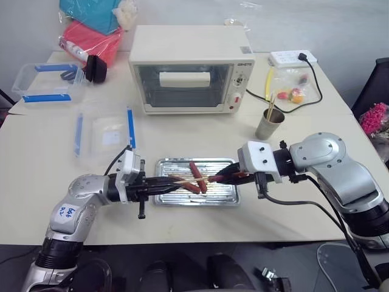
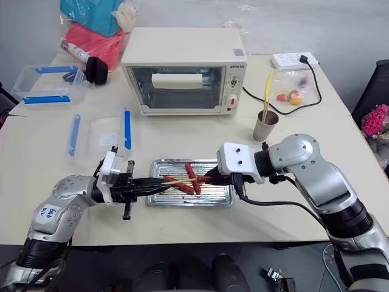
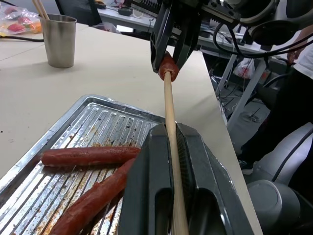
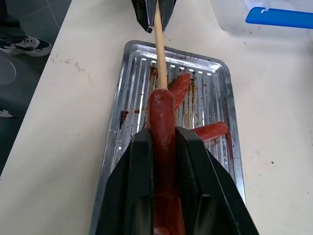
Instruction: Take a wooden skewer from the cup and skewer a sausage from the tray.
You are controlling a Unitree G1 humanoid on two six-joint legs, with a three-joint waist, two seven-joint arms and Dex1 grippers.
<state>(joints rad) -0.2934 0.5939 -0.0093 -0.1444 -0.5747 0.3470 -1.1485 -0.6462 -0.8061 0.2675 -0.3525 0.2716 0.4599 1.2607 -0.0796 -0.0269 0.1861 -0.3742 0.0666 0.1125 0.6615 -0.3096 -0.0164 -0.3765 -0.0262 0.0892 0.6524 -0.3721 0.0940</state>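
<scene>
My left gripper [image 3: 171,129] is shut on a thin wooden skewer [image 3: 169,107] and points level across the silver tray [image 1: 164,201]. From the other side my right gripper [image 4: 162,134] is shut on a reddish-brown sausage [image 4: 162,122], held lengthwise just above the tray. The skewer's tip meets the sausage's free end [image 3: 168,68]. I cannot tell how deep it sits. Two more sausages [image 3: 88,155] lie crossed on the tray's ribbed bottom. The grey metal cup [image 1: 268,125], with more skewers in it, stands behind the right arm.
A cream toaster oven [image 1: 189,68] stands at the back of the table. Clear plastic boxes with blue clips [image 1: 103,131] lie to the left. A power strip [image 1: 293,58] and a bag of sweets [image 1: 292,88] sit at the back right. The table's front edge is close in front of the tray.
</scene>
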